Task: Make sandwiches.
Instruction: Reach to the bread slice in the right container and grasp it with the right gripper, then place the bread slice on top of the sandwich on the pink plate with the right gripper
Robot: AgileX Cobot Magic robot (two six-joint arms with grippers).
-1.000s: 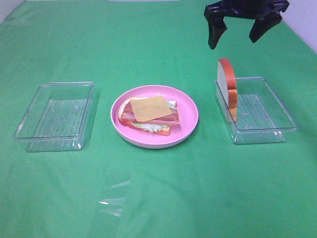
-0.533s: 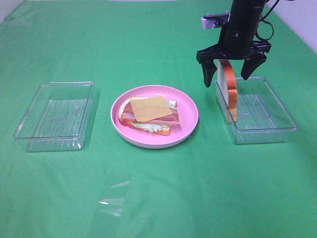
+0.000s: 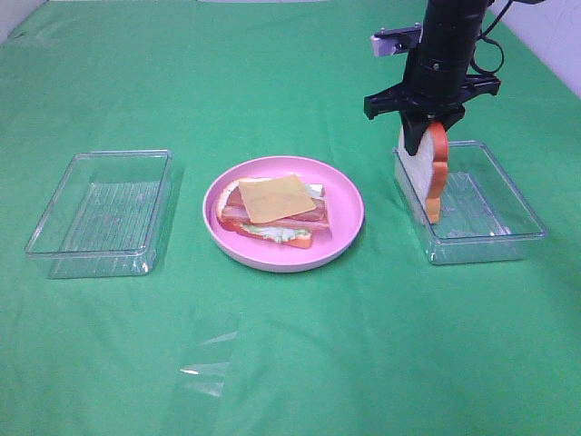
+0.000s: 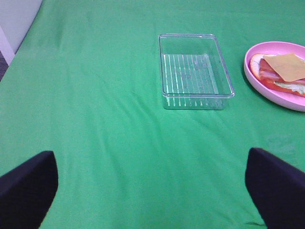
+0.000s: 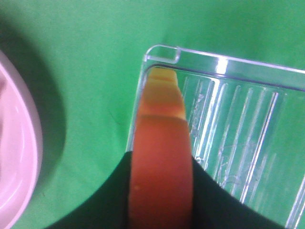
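A partly built sandwich [image 3: 272,211] lies on the pink plate [image 3: 349,213]: bottom bread slice, lettuce, bacon strips and a yellow cheese square [image 3: 276,197] on top. It also shows in the left wrist view [image 4: 282,74]. The second bread slice [image 3: 425,173] stands on edge in the clear right tray [image 3: 495,213]. My right gripper [image 3: 428,125] is shut on the top of this slice; the right wrist view shows its orange crust [image 5: 161,162] between the black fingers. My left gripper [image 4: 152,191] is open and empty, over bare green cloth.
An empty clear tray [image 3: 102,211] sits left of the plate, also in the left wrist view [image 4: 194,70]. A scrap of clear film [image 3: 207,363] lies on the green cloth near the front. The table's edge runs along the far right.
My right gripper came down from above the tray onto the standing bread slice and closed on its top. The slice has tilted slightly. The plate and stack have not moved.
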